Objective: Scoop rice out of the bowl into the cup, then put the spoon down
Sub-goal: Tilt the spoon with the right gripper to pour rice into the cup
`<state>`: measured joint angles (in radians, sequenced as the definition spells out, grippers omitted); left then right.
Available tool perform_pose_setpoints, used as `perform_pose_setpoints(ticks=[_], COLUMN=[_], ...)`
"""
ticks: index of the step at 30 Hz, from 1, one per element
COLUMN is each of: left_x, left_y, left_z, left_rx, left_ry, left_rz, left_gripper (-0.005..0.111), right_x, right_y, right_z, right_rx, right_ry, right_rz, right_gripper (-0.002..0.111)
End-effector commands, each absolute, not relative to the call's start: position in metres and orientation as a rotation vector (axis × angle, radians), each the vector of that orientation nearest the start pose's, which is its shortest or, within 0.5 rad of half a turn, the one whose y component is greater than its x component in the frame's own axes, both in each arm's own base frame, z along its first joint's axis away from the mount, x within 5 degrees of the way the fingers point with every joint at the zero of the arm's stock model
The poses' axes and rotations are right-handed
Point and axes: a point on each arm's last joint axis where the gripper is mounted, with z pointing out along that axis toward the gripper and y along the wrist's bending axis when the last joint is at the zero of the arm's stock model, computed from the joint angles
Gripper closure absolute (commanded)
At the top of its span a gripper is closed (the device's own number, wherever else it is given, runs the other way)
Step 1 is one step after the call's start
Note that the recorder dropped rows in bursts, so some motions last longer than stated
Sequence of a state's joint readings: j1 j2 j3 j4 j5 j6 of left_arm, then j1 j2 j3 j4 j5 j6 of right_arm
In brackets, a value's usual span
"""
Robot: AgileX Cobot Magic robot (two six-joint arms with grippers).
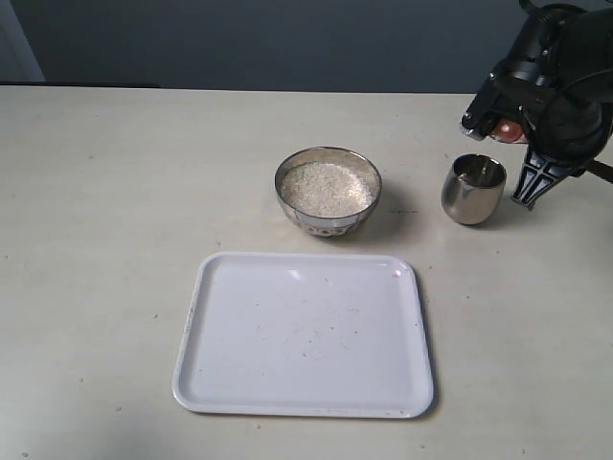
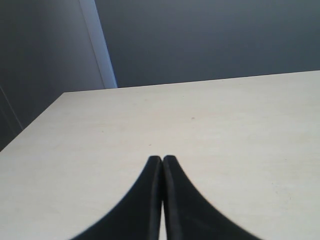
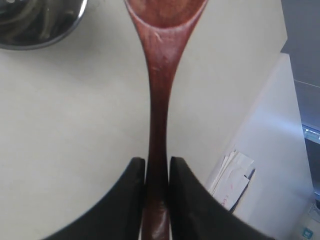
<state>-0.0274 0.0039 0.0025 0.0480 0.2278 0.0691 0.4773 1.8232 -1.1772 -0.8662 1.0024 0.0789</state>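
1. My right gripper [image 3: 157, 167] clamps the dark reddish-brown wooden spoon [image 3: 159, 75] by its handle, near the small shiny steel cup [image 1: 473, 192].
2. White rice [image 1: 326, 188] fills the patterned round metal bowl [image 1: 329, 222].
3. My left gripper [image 2: 162, 161] is closed on nothing.

Rice [image 1: 326, 187] in bowl [image 1: 329, 222]; cup [image 1: 473, 190] right of it; tray [image 1: 303, 335] before.
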Motion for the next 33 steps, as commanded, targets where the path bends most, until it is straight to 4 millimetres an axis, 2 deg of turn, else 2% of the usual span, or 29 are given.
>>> perform_pose_setpoints(ticks=[1,8,19,33], left_x=[0.056,0.056,0.056,0.056], left_y=[-0.001,-0.001,-0.001,-0.001], left_z=[0.194,0.194,0.194,0.194], left_rx=[0.110,0.110,0.111,0.113], left_ry=[1.695,1.695,1.695,1.695], left_rz=[0.059,0.059,0.061,0.063], left_gripper=[0.106,0.106,0.106,0.106], right_x=[0.331,0.322,0.318,0.319], right_y=[0.111,0.134,0.135,0.132], right_z=[0.206,0.209,0.206,0.208], right_rx=[-1.200,-1.294,-1.269,-1.278], right_ry=[2.487,2.395,2.456,2.443], right_rz=[-1.039,-1.100,-1.056,-1.143], right_gripper=[0.109,0.109,0.109,0.109])
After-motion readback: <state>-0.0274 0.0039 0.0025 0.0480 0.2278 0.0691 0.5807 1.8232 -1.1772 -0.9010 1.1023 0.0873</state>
